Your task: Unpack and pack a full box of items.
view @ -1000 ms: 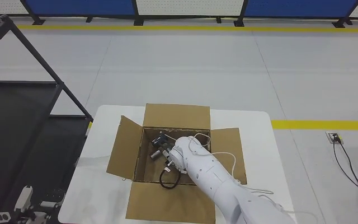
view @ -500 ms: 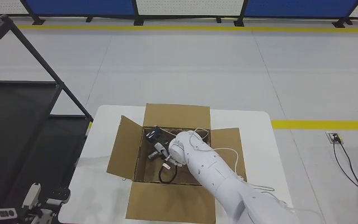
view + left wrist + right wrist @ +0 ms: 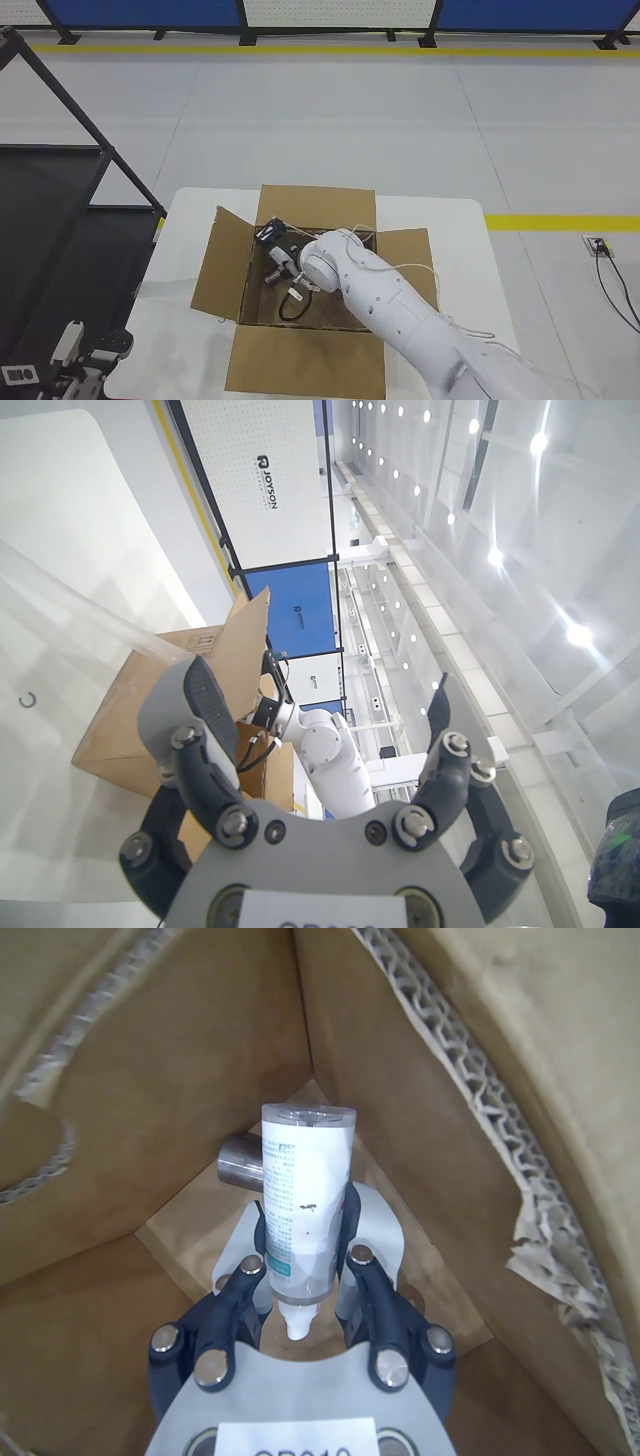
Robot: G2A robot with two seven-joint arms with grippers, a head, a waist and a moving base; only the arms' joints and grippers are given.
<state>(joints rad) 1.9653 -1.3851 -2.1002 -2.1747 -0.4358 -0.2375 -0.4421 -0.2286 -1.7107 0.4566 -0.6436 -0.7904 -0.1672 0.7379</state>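
Box: we are looking at an open cardboard box [image 3: 315, 205] that is sitting on the white table [image 3: 450, 215], with its four flaps folded outward.
Right arm: the right arm [image 3: 370, 295] is coming in from the near right, and its wrist is hanging inside the left part of the box.
Right pincer: the right gripper [image 3: 305, 1213] is clenching the white tube [image 3: 305, 1178], with both dark fingers pressing on its lower body.
Tube: it is being held inside the box. Its small white cap is pointing back at the wrist and its flat end is facing an inner corner. We cannot tell whether it is touching the box floor.
Cylinder: a short metal cylinder [image 3: 240, 1168] is lying on the box floor just behind the tube, close to that same corner.
Left pincer: the left gripper [image 3: 320, 680] is standing released off the table's near left. Its fingers are spreading wide with nothing between them and are aiming up at the ceiling lights.
Surroundings: a black rack [image 3: 60, 200] is standing left of the table, and a yellow line [image 3: 560, 222] is running across the floor at the right.
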